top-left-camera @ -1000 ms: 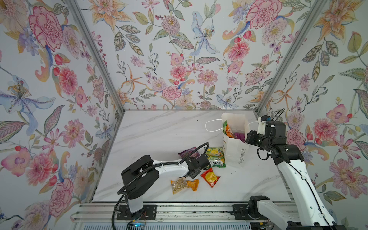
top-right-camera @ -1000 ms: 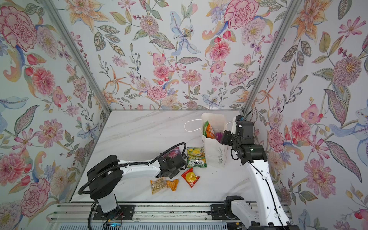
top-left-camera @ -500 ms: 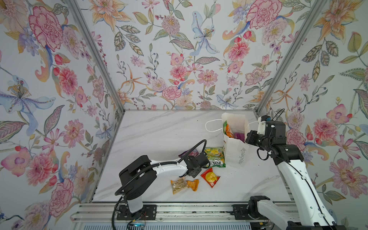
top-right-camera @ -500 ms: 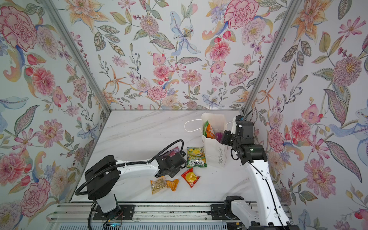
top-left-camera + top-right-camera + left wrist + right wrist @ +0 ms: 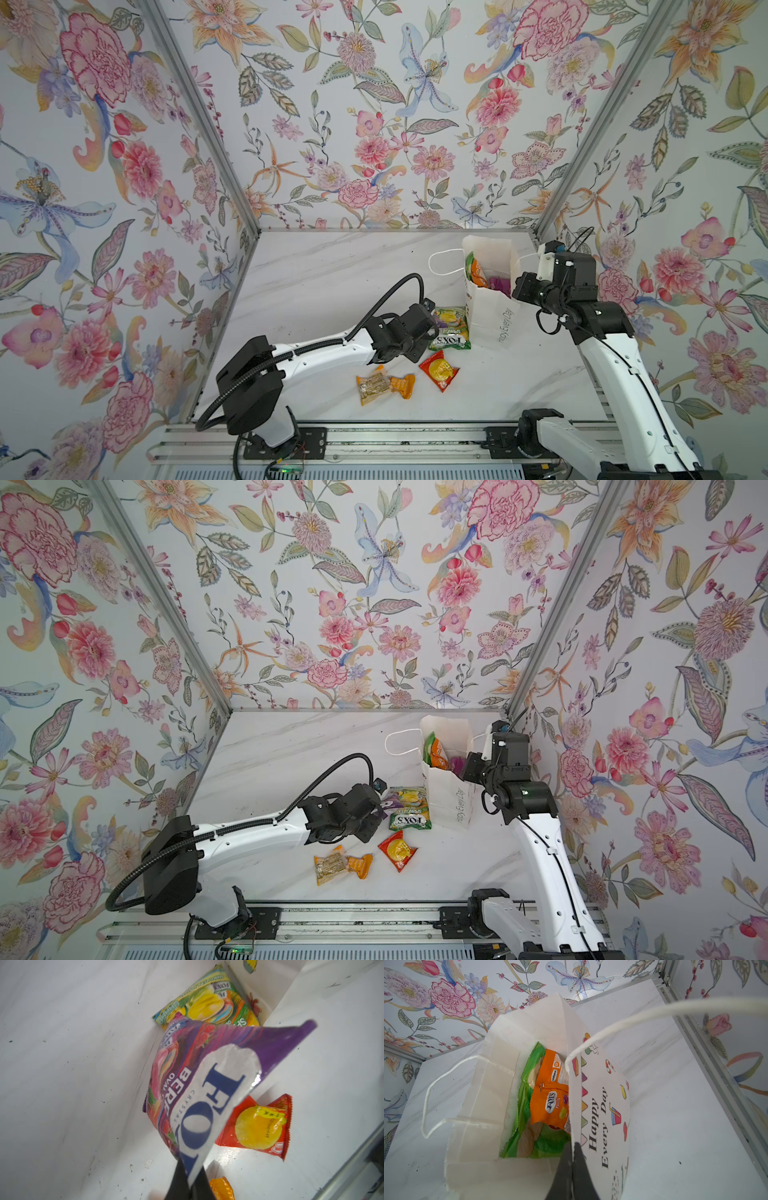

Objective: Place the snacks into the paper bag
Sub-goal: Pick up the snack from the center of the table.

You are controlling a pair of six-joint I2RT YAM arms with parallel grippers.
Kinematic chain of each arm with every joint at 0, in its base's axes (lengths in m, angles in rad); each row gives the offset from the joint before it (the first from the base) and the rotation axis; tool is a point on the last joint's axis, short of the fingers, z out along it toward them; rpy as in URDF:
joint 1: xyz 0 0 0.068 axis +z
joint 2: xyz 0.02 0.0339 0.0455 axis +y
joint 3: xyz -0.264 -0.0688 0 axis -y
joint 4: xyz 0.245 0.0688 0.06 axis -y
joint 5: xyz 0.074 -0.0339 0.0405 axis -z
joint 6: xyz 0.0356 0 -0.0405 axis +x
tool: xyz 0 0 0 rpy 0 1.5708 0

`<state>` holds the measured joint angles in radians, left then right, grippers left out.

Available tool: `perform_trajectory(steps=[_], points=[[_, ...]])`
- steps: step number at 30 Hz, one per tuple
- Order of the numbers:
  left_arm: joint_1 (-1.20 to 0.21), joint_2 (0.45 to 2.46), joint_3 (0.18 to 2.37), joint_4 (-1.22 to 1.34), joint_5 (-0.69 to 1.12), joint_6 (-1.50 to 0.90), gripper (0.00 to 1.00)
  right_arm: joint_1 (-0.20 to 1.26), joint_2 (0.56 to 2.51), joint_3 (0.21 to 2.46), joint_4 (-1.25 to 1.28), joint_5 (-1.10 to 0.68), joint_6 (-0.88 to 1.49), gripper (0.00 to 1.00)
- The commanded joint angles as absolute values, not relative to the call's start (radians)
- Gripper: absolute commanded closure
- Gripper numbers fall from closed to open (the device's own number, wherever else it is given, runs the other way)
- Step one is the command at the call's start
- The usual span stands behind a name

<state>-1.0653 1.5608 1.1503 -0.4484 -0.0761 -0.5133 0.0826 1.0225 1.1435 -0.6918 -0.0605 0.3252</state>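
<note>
Left gripper (image 5: 190,1178) clenched on edge of purple pack (image 5: 207,1084), just beside green pack (image 5: 451,328). Red sachet (image 5: 439,370) and bars (image 5: 384,384) lie on table (image 5: 332,270) nearby. Right gripper (image 5: 573,1148) pinches rim of upright paper bag (image 5: 600,1109); chips (image 5: 525,1126) and orange pack (image 5: 550,1103) inside.

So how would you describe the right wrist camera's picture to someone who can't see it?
The right end effector is shut on the top edge of a white paper bag lettered "Happy Every Day", standing on a marble table. Inside the bag are a green chips bag and an orange FOX'S candy bag.
</note>
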Motion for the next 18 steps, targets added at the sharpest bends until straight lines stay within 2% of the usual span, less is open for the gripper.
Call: perform_trajectory(steps=[1, 18], points=[[-1.069, 1.501, 1.232, -0.451, -0.023, -0.545, 1.0, 0.081, 1.007, 1.145, -0.69, -0.066, 0.319, 1.0], [-1.131, 1.554, 1.765, -0.555, 0.054, -0.544, 1.0, 0.081, 1.003, 1.153, -0.694, -0.066, 0.316, 1.0]])
